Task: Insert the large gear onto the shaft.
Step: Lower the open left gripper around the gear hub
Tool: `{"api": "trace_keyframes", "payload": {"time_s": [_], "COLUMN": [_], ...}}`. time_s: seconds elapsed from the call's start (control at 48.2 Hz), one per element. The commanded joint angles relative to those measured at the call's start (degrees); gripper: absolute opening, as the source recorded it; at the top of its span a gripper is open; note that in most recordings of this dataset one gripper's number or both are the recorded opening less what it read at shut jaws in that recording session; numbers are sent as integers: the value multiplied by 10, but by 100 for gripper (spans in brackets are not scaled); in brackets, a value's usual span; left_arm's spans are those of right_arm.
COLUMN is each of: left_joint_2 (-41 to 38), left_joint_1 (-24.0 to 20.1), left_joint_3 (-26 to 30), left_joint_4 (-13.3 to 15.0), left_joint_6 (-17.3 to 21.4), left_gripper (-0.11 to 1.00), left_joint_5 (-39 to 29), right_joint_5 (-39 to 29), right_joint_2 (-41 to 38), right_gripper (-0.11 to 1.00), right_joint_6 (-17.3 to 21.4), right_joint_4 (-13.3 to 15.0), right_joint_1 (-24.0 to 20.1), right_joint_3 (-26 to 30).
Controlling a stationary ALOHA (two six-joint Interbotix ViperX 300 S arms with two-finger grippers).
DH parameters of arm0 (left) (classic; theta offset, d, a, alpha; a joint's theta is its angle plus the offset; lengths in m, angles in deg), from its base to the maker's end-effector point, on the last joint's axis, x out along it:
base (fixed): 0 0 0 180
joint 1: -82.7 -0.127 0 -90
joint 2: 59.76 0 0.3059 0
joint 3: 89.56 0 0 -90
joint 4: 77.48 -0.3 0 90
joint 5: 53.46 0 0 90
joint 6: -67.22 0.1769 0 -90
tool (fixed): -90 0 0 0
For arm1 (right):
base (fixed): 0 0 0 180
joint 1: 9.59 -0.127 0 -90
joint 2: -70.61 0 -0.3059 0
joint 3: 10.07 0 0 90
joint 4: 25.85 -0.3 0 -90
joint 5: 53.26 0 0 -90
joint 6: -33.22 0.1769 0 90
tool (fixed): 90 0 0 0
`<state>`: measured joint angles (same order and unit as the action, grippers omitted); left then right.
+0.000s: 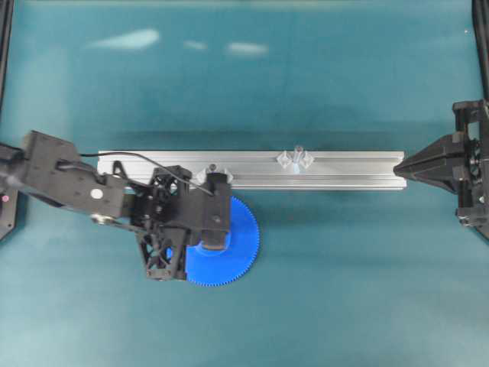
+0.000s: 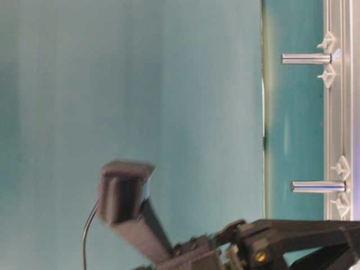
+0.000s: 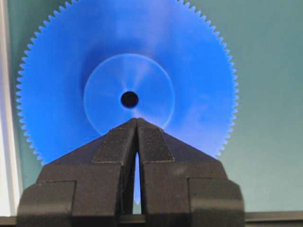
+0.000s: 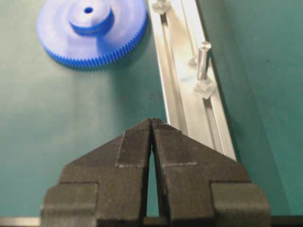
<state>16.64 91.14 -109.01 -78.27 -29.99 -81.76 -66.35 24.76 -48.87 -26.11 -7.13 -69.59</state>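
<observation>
- Large gear [image 3: 128, 94]: blue toothed disc with a raised hub and a dark centre hole, lying flat on the counter [image 1: 344, 290], unheld. Its rim sits just beside the near edge of the rail [image 1: 344, 170].
- Rail: long silvery aluminium extrusion lying across the counter; serves as landmark for all entries here.
- Shaft [image 1: 296, 155]: thin upright pin on the rail's top face, flanked by clear diamond tabs, toward the rail's right half and well apart from the gear. A look-alike pin [image 1: 213, 168] stands on the rail just above the gear. Which pin is meant I judge from the clearer tabs only.
- Left gripper [image 3: 137, 124]: jaws fully closed, tips meeting, nothing between them. It hangs over the gear on the counter side of the rail, tips over the hub's edge just short of the centre hole. The tips do not touch the hub.
- Right gripper [image 4: 151, 124]: jaws closed, empty, parked off the rail's right end, pointing along it.
- Step in hand, as judged: approach for pickup. To do it well, part the jaws before descending, straddle the raised hub or the rim, keep the disc level, and leave the centre hole unobstructed for the pin.
</observation>
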Motion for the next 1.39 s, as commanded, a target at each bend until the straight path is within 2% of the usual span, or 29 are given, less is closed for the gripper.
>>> {"api": "trace_keyframes", "payload": {"time_s": [0.0, 0.27, 0.457, 1.37], "left_joint_2": [-4, -37, -47, -63], "left_joint_1": [2, 2, 2, 2], "left_joint_3": [31, 78, 97, 98], "left_joint_4": [-2, -2, -1, -5], "left_joint_6": [-1, -1, 2, 5], "left_gripper": [1, 1, 1, 1], "left_joint_5": [-20, -74, -82, -95], "right_joint_5": [3, 3, 3, 3], "right_joint_2": [-5, -4, -2, 1], "right_gripper": [9, 9, 9, 9], "right_joint_6": [5, 5, 5, 5], "right_joint_4": [0, -1, 0, -1], "right_joint_1": [1, 1, 1, 1], "right_joint_3": [6, 4, 4, 4]}}
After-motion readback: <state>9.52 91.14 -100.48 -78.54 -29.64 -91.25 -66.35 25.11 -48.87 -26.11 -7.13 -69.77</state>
